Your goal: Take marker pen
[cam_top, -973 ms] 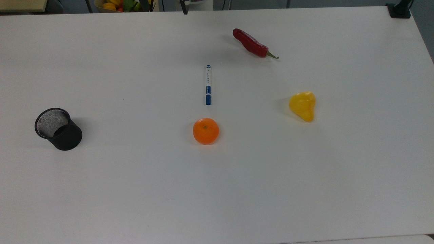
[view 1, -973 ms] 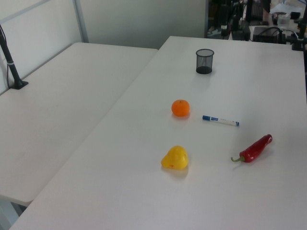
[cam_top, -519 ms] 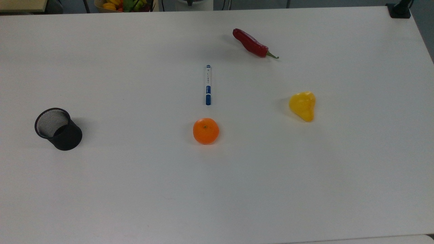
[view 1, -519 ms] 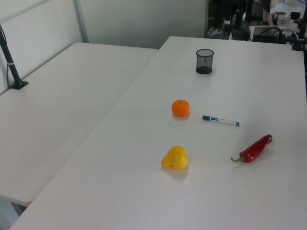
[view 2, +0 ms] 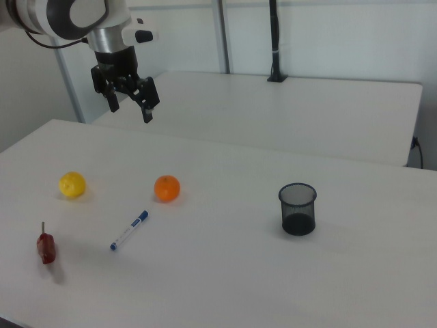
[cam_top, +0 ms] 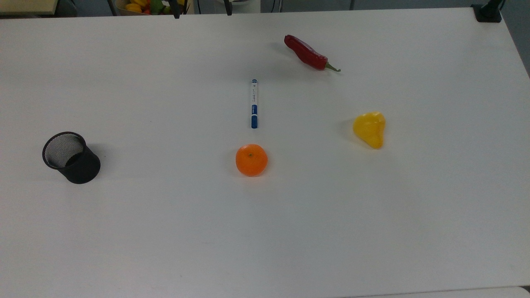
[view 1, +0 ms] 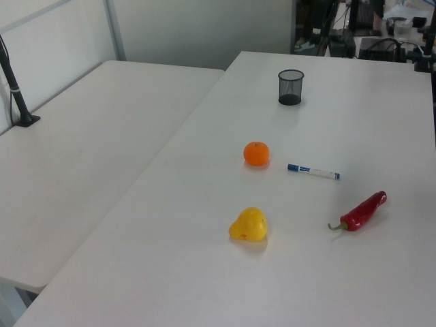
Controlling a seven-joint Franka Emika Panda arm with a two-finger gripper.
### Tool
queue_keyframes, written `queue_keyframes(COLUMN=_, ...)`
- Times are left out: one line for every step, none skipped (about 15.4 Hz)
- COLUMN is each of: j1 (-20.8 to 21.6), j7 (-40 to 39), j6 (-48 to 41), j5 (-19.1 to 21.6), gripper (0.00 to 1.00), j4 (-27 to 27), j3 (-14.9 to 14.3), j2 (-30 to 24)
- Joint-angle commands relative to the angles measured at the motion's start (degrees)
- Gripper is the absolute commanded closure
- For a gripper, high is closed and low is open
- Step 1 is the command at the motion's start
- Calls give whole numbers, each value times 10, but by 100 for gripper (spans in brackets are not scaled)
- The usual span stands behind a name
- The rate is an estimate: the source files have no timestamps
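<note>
The marker pen (cam_top: pixel 254 103) is a slim white marker with a blue cap and lies flat on the white table (cam_top: pixel 265 231), just beyond the orange (cam_top: pixel 251 159) in the top view. It also lies on the table in the left view (view 1: pixel 313 172) and the right view (view 2: pixel 130 230). My gripper (view 2: pixel 130 109) hangs high above the table in the right view, up and to the left of the orange (view 2: pixel 166 188). Its fingers are spread open with nothing between them, well clear of the marker pen.
A red chili (cam_top: pixel 306 53) lies past the pen, and a yellow pear-shaped fruit (cam_top: pixel 369 128) sits at the top view's right. A black mesh cup (cam_top: pixel 71 157) stands far at the top view's left. A second white table (view 1: pixel 82 170) adjoins in the left view.
Dark parts at the top view's upper edge have shifted slightly. The pen, the fruit and the cup have not moved.
</note>
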Motion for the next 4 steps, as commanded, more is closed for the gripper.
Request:
queue_keyframes(j1=1, j7=-15, j6=18, j5=-17, gripper=0, j4=-31, j3=1, j2=-22)
queue_keyframes(j1=2, j7=-14, j6=17, j5=-17, gripper=0, j4=-31, j3=2, j2=-22)
queue_keyframes(j1=2, j7=-12, j6=15, j5=-17, gripper=0, j4=-31, j3=2, j2=-22)
queue_keyframes(j1=2, j7=-12, j6=14, j5=-17, gripper=0, j4=-31, j3=2, j2=-22)
